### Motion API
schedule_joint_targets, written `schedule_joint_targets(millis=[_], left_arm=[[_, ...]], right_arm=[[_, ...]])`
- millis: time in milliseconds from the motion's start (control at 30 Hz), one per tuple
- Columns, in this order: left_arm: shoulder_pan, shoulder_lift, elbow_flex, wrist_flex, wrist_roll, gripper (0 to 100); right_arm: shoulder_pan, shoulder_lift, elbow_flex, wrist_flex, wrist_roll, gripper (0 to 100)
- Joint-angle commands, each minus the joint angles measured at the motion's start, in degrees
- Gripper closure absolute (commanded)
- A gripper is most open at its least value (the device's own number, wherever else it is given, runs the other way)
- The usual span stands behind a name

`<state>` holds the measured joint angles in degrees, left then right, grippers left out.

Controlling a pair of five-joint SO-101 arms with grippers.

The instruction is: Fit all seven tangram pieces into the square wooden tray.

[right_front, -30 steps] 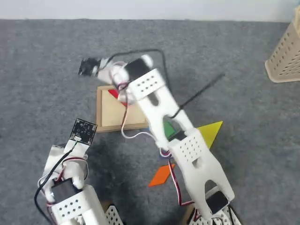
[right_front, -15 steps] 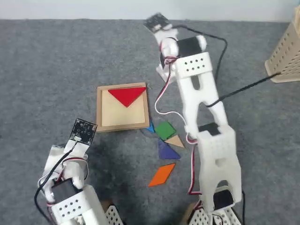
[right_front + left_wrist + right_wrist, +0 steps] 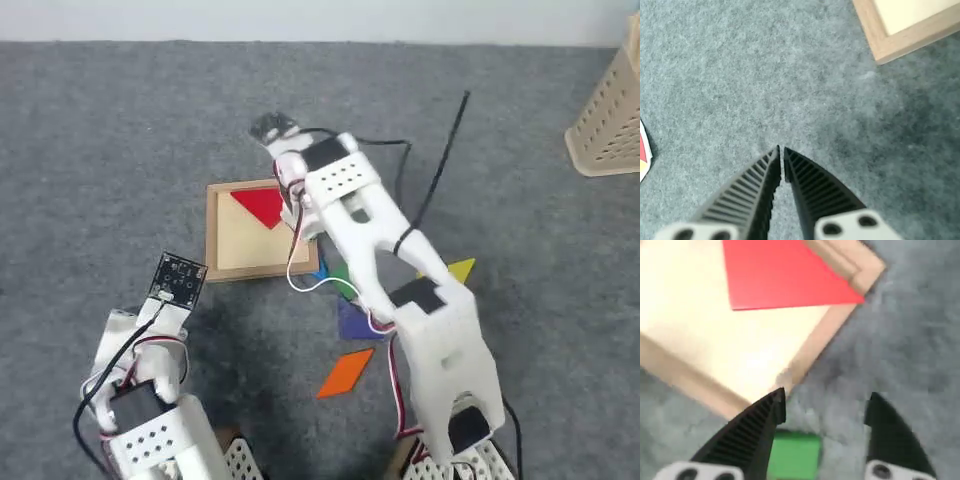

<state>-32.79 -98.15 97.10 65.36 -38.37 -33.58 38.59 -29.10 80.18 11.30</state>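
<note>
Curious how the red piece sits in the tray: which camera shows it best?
The right wrist view: the red triangle looms large, one tip up on the rim of the wooden tray. In the high view the right arm covers one end of it. The left wrist view faces carpet and a tray corner.

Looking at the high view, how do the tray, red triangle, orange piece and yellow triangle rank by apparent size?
1. The tray is clearly largest.
2. The red triangle and orange piece look alike; the right arm covers part of the red one, so no ranking.
3. The yellow triangle shows smallest, but is mostly hidden by that arm.
</note>
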Motion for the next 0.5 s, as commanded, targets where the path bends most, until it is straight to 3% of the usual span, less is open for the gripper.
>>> schedule_joint_targets(millis=[0, 267, 467], left_arm=[[-0.44, 0.18, -0.22, 0.18, -0.88, 99], [-0.44, 0.18, -0.22, 0.18, -0.88, 99], [-0.44, 0.18, -0.22, 0.18, -0.88, 99]], right_arm=[[-0.4, 0.48, -0.44, -3.38, -0.88, 72.4], [-0.13, 5.14, -0.44, -6.9, -0.88, 73.9], [2.42, 6.2, -0.53, -8.66, -1.49, 94.6]])
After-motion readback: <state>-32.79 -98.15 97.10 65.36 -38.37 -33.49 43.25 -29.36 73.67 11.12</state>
